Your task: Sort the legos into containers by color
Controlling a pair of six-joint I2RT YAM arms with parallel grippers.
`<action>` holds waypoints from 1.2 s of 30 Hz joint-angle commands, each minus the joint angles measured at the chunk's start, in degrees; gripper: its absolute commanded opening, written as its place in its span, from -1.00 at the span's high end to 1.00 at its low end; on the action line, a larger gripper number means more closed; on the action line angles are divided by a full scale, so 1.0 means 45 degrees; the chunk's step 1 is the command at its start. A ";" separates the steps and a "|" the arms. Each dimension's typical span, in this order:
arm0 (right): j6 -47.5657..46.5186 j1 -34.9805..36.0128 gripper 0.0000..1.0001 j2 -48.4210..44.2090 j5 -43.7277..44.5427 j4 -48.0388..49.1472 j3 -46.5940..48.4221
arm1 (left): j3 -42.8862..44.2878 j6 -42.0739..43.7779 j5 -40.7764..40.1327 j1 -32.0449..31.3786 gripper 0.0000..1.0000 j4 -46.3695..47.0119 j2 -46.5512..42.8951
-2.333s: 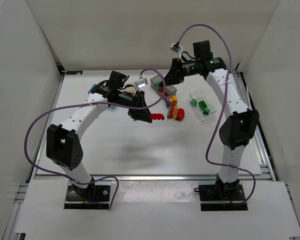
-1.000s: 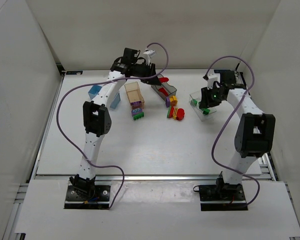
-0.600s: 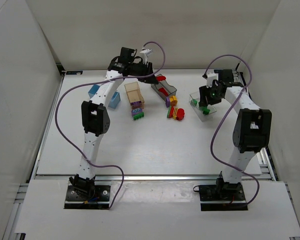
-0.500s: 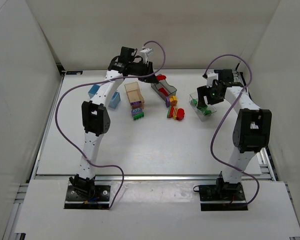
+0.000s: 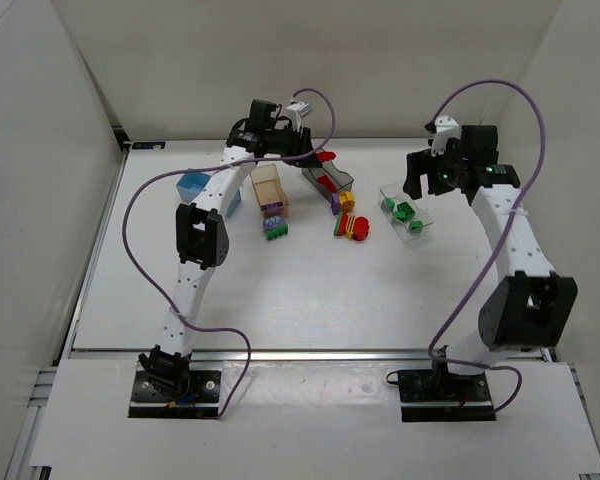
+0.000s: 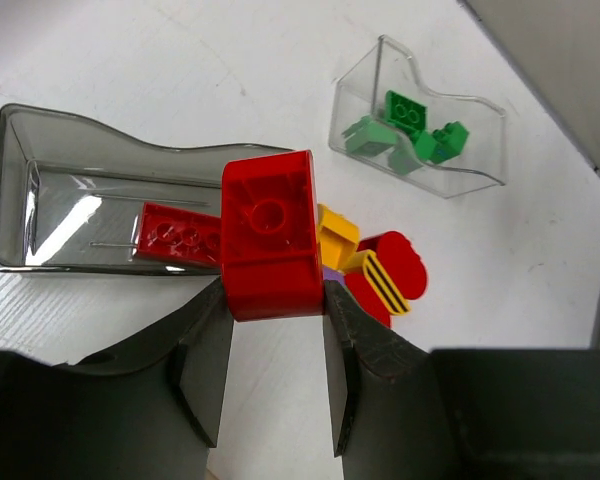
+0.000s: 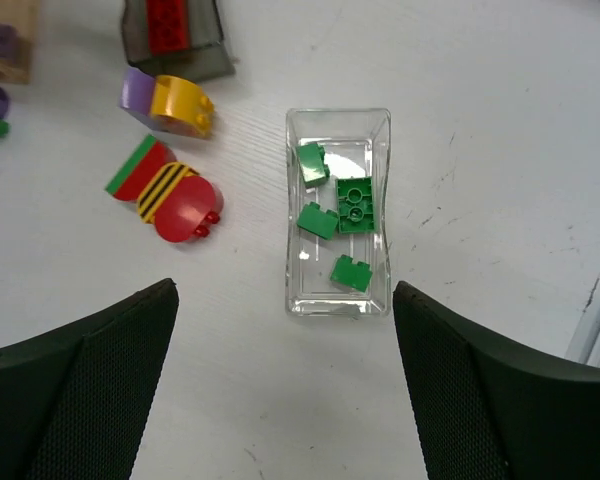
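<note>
Overhead, a white surface [image 5: 310, 290] sits boxed in by plain white walls [image 5: 280, 60] on three sides, with both arms reaching over its far half. The left end effector [image 6: 273, 300] is clamped on a chunky red brick [image 6: 270, 225], one finger against each side, poised over one end of the dark smoky bin [image 6: 70, 215], where a flat red brick [image 6: 175, 238] already lies. The right end effector [image 7: 285, 300] hangs with its fingers spread wide and nothing between them, directly above the clear bin [image 7: 310, 285] holding four green bricks [image 7: 354, 206]. Between the two bins, loose on the surface, lie a purple-and-yellow clump [image 7: 170, 105] and a red, green and striped clump [image 7: 170, 195].
</note>
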 commanded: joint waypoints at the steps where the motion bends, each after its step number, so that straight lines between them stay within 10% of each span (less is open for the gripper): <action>1: 0.0293 0.0097 -0.81 -0.1209 -0.0407 -0.0606 -0.0422 | 0.0395 0.0150 -0.0323 -0.0280 0.72 0.0834 0.0041; 24: 0.0469 -0.0138 -0.81 -0.2304 -0.0465 -0.1095 -0.0872 | 0.0435 0.0444 -0.2199 -0.0769 0.27 0.1598 0.0941; 32: 0.0411 -0.0138 -0.82 -0.2324 -0.0504 -0.0978 -0.1164 | 0.0298 0.0444 -0.2355 -0.0729 -0.91 0.1656 0.0608; 36: 0.0119 0.0135 -0.82 -0.2382 -0.0601 -0.0881 -0.1243 | 0.0336 0.0268 -0.2433 -0.0632 -0.99 0.2161 0.0199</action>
